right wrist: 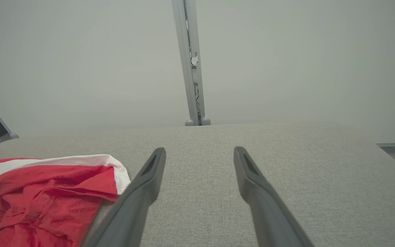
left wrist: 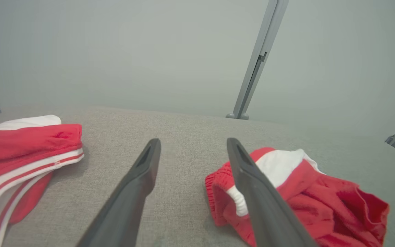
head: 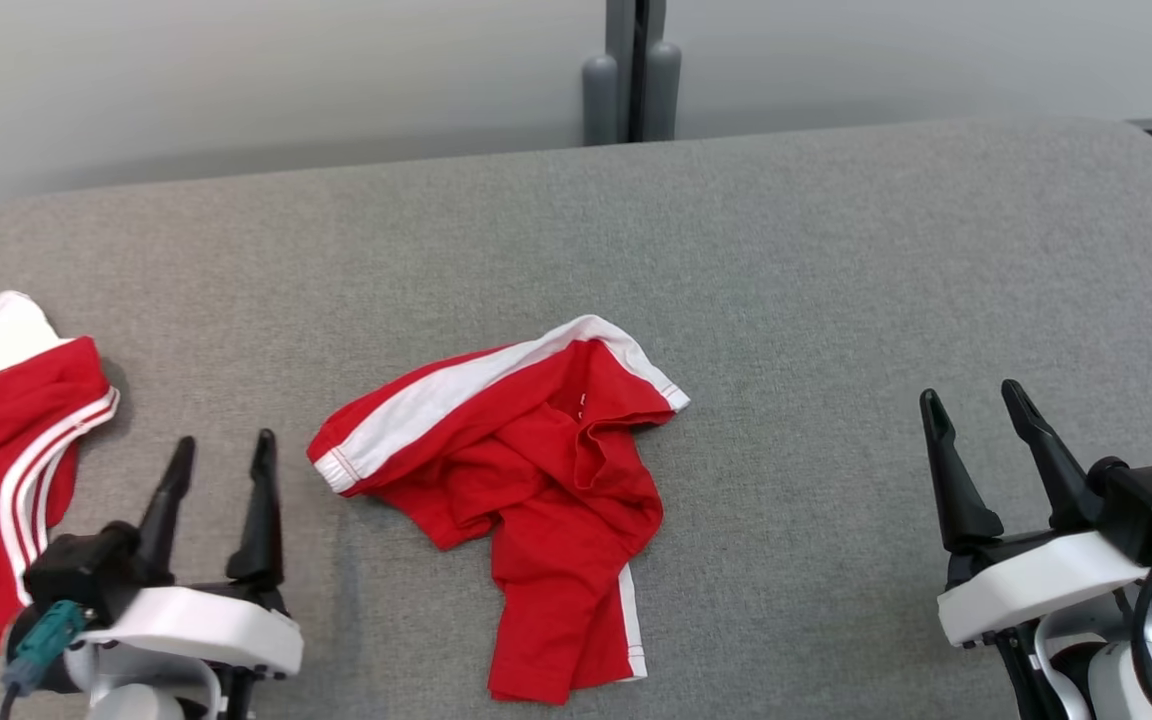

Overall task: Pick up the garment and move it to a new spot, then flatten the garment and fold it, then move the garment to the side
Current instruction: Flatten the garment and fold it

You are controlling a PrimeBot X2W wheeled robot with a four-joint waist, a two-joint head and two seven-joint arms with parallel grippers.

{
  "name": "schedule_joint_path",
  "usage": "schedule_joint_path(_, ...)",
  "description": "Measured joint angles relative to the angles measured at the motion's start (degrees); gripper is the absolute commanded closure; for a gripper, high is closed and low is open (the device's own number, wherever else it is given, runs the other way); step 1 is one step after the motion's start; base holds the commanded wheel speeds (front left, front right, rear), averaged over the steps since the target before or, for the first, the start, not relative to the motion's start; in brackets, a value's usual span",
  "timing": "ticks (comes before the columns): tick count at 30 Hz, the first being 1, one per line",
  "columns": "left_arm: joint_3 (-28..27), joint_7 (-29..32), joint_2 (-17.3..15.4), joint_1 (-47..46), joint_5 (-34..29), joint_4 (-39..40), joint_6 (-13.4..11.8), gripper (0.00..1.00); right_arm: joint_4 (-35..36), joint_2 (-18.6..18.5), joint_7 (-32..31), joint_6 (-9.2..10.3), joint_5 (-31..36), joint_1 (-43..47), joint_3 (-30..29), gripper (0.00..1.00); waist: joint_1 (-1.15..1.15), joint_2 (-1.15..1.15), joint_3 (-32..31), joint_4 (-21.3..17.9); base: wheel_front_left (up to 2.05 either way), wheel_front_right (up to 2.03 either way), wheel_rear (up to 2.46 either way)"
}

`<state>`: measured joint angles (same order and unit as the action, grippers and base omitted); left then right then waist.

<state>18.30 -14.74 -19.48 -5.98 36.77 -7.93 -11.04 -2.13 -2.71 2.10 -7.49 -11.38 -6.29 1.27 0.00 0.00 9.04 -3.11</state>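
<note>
The garment [head: 526, 480], red shorts with white side stripes, lies crumpled mid-worktop [head: 836, 280] between my left jaws and right jaws; both pairs stand apart, holding nothing. A white tag [head: 581, 405] inside the waistband is too small to read. My left wrist view takes in a second red garment [left wrist: 19, 154]; my right wrist view, a metal bracket [right wrist: 394, 151]. A white side stripe slants near-left to far-right, and one leg trails toward me along the long axis
</note>
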Motion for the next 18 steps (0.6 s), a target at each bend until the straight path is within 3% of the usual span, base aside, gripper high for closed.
schedule_joint_path(9,-1.0,0.7,-3.1,4.5,-2.6,4.0,-0.5,0.0,0.9,0.0,-1.6,0.0,0.8,2.0,0.0,0.0,0.0,0.0,-3.9,1.1,0.0,0.0,0.0)
schedule_joint_path(18,-0.3,3.6,-5.0,7.0,-3.9,7.0,-2.6,0.0,1.4,0.0,-2.1,0.0,0.8,3.3,0.2,0.0,0.0,0.0,-5.1,1.5,0.0,0.0,0.0)
